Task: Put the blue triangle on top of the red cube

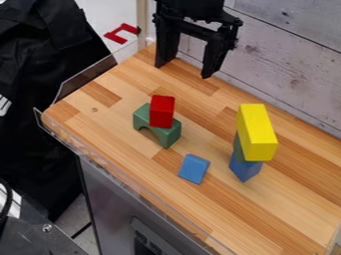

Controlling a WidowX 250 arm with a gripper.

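Note:
The gripper (185, 70) hangs open at the top of the camera view, near the wall side, with nothing between its fingers. It is behind and above the red cube (162, 111), which looks taller than wide and rests on a green arch (158, 126). In front of the arch, a little to its right, a blue block (194, 168) lies on the wooden top; its visible face looks four-sided, and I take it for the blue triangle. It touches neither the arch nor the gripper.
At the right, a yellow block (257, 132) tops a stack with a green piece (238, 148) and a lower blue block (245, 168). The wooden table (279, 219) has a clear raised edge along its left front, and a plank wall (286, 64) stands behind it.

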